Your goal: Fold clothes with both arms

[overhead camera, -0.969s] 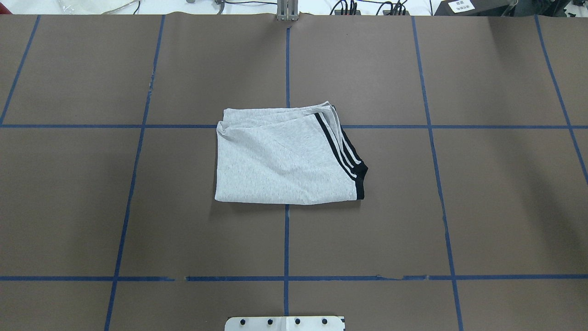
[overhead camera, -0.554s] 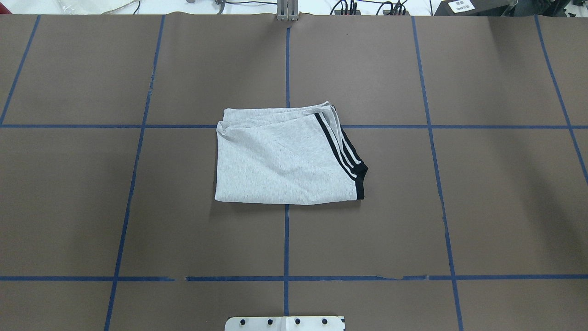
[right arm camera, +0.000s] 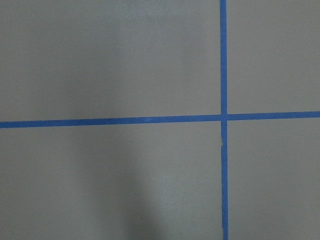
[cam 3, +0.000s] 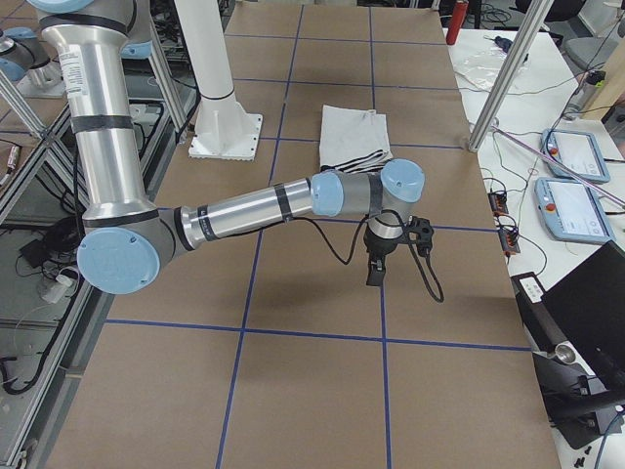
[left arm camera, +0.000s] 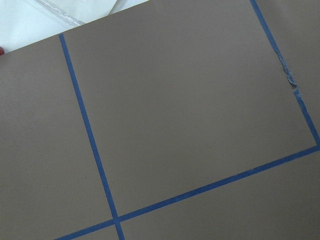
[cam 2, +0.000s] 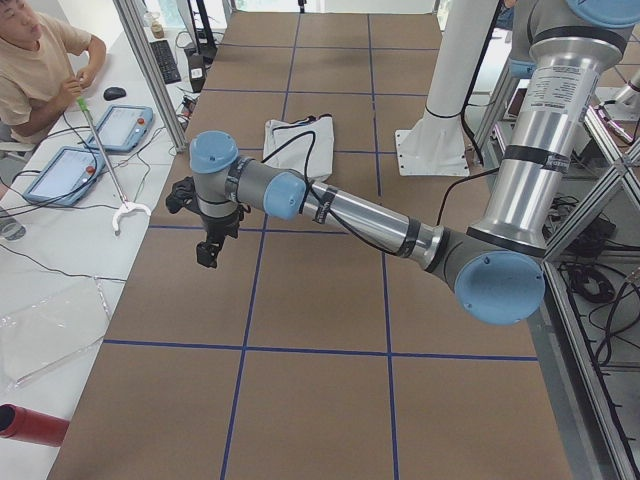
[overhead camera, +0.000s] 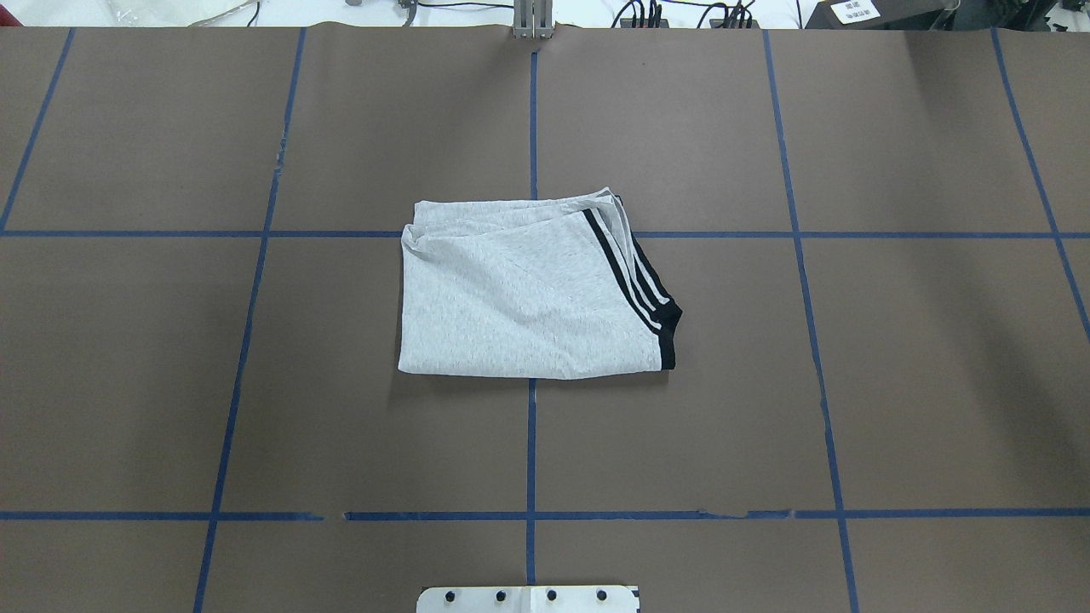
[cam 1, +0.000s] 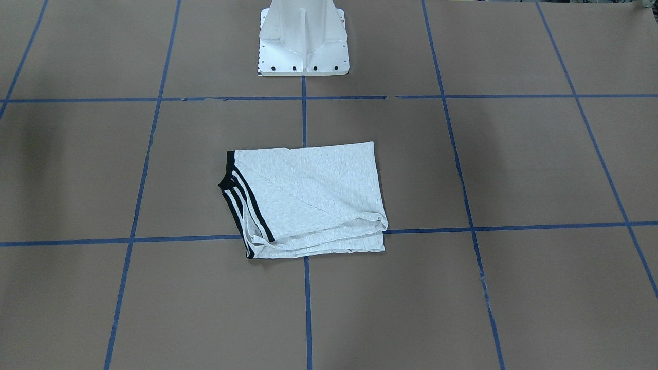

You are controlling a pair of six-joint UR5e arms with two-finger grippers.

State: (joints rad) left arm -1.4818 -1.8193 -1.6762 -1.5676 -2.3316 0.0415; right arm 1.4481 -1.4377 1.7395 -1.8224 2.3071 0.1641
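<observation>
The clothes (overhead camera: 511,298) are one grey T-shirt folded into a compact rectangle at the table's middle, black-and-white striped trim along its right edge in the overhead view. It also shows in the front-facing view (cam 1: 313,190) and small in both side views (cam 2: 297,140) (cam 3: 352,132). My left arm (cam 2: 360,215) reaches out over bare table, its gripper (cam 2: 207,250) hanging far from the shirt. My right arm (cam 3: 254,205) does likewise, with its gripper (cam 3: 374,272) well apart from the shirt. I cannot tell whether either gripper is open or shut. The wrist views show brown table, the left one also a white surface beyond its edge.
The brown table (overhead camera: 766,383) carries a grid of blue tape lines. The white pedestal (cam 1: 303,38) stands behind the shirt. A person (cam 2: 35,70) sits at a side desk with tablets and holds a stick. A laptop and controllers lie on the opposite desk (cam 3: 566,195).
</observation>
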